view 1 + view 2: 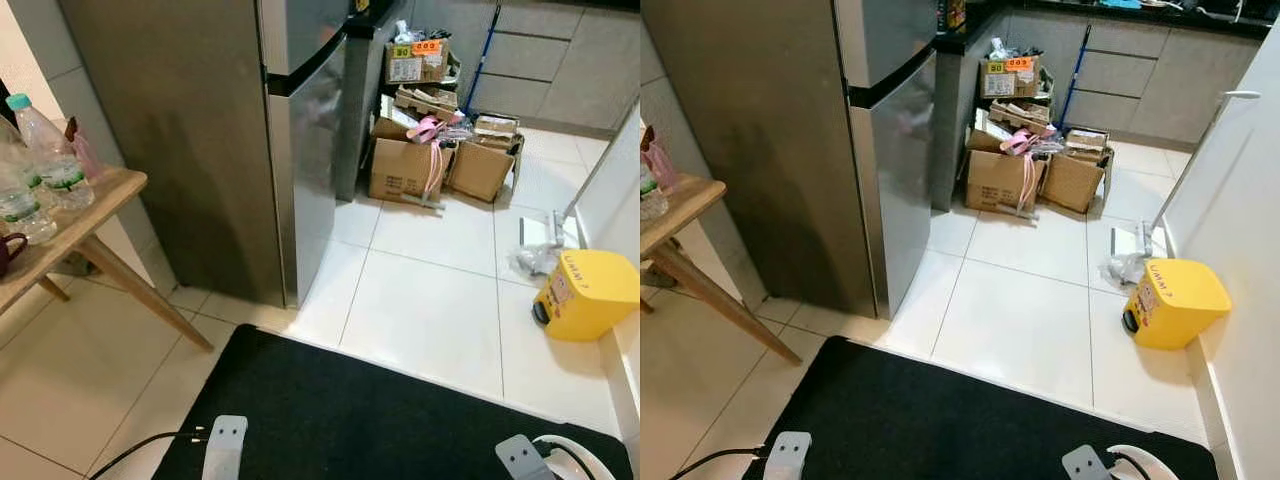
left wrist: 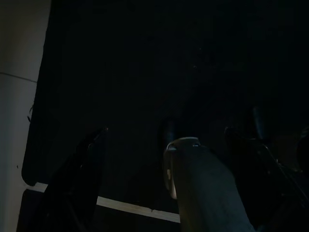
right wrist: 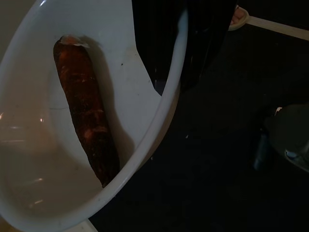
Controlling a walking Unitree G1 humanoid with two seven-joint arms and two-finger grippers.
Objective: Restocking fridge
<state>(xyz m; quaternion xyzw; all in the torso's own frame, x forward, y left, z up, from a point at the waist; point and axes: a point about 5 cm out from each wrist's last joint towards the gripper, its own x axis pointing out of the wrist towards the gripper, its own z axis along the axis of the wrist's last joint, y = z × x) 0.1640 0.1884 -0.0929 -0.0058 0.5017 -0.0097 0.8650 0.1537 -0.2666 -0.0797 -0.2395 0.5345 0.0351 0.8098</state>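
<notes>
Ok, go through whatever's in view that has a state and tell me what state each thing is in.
Fridge: both doors shut.
Water bottles: upright on the wooden table, capped.
Cardboard boxes: open, stuffed with clutter.
Yellow bin: lid down.
White bowl: held in the right gripper, dark sausage-like item lying inside.

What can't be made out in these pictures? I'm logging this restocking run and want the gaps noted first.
- Fridge: doors closed in the eye views, contents hidden; top cut off by the frame.
- Left gripper: wrist view too dark to tell its state.
- White bowl: holds a long dark-red item in the right wrist view; identity unclear.
- Water bottles: cut off at the left edge; count uncertain.
</notes>
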